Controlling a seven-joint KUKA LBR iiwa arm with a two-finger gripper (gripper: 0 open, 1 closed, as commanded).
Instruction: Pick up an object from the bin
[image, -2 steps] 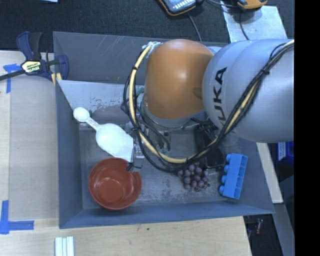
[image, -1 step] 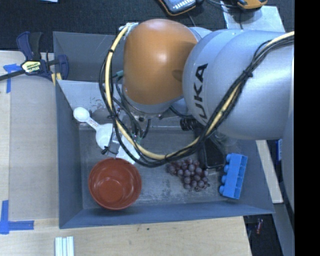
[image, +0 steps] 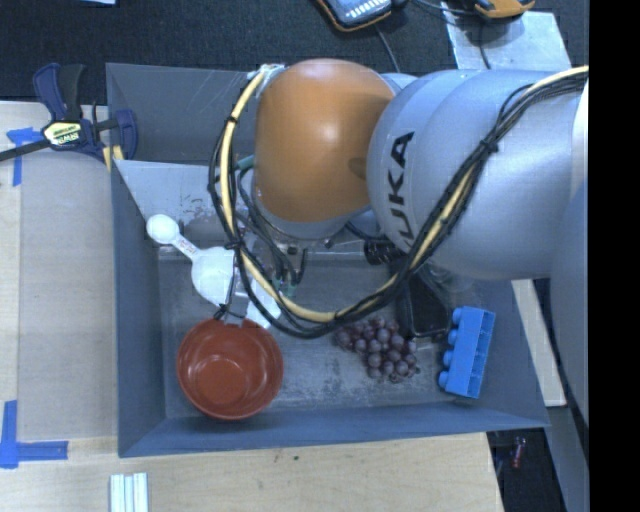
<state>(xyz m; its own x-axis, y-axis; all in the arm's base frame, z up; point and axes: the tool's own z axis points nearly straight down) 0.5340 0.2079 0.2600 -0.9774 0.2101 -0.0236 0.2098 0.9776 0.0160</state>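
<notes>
A grey metal bin (image: 135, 340) fills the middle of the scene, its floor scuffed and mostly bare, with a few loose things along the near side. The arm comes in from the right, its orange cover (image: 315, 140) and looped cables hanging over the far half of the floor.

Below the cover the gripper (image: 240, 298) sits low at the left of the bin, right at the cup end of a white plastic scoop (image: 212, 272). The scoop's handle runs off to the far left and ends in a small ball. We cannot tell whether the gripper is wide or narrow, nor whether it touches the scoop, as the cover and cables hide most of it.

Just on the near side lies a red bowl (image: 230, 370), upright, its far rim close to the gripper.

We judge the scoop the likeliest target. It looks light, stiff and smooth, a plastic that could skid on the metal. The thin handle seems the best place to take hold, across its width, since the rounded cup would slip. The bowl would be light too, and best pinched at its rim.

To the right, well apart from the gripper, lie a bunch of dark purple grapes (image: 378, 347) and a blue studded block (image: 467, 352) by the right wall.
</notes>
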